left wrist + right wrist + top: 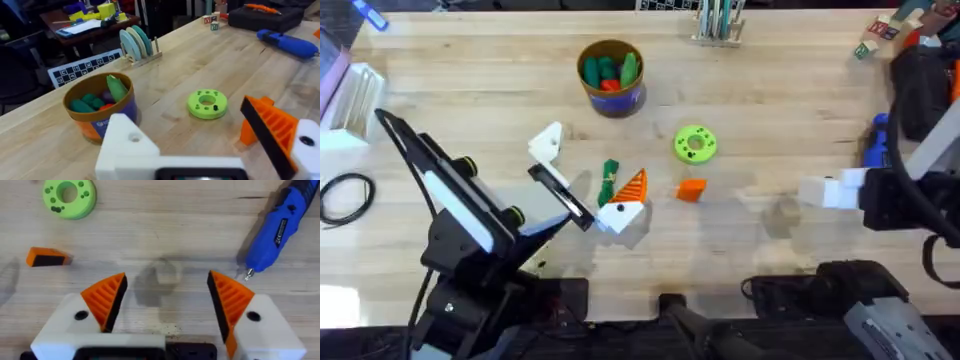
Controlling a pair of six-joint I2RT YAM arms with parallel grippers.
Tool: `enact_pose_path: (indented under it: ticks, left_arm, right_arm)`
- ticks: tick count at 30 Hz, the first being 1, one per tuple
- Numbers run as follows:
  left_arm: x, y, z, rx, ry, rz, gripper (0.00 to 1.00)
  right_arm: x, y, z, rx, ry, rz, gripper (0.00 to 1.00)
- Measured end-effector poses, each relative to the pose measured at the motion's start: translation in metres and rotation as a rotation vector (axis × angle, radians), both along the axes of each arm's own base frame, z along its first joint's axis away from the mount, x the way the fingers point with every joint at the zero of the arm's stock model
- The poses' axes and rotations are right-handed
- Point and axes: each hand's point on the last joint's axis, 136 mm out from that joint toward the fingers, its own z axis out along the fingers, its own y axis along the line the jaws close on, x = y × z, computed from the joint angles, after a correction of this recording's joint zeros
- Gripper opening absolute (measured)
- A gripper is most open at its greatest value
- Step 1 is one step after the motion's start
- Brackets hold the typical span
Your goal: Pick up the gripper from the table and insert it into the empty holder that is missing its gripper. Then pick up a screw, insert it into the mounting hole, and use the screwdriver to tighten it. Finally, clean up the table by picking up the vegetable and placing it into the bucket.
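The loose orange gripper (691,190) (47,257) lies on the table (770,90), right of my left gripper (585,178) (187,117). That gripper is open. One of its fingers is the bare white holder (548,143) (127,142); the other carries an orange wedge. The dark-green vegetable (610,175) lies between them, close to the orange-tipped finger. The bucket (610,75) (100,107) stands behind, holding toys. My right gripper (825,190) (167,297) hangs open and empty above bare wood, with the blue screwdriver (875,140) (277,227) just beyond it. No screw is clear to me.
A bright green disc with holes (695,143) (69,197) lies near the loose wedge. A rack of plates (137,45) sits at the back edge. A black cable loop (345,195) lies far left, toy blocks (875,35) far right.
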Motion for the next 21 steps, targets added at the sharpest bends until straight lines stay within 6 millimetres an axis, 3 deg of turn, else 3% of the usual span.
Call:
enact_pose_path:
  ticks: [21]
  left_arm:
    - [-0.0040,-0.0041,0.0013,-0.003,-0.004,-0.033,0.987]
  right_arm:
    - [-0.0001,-0.0079,0.0003,-0.038,0.000,-0.025,0.992]
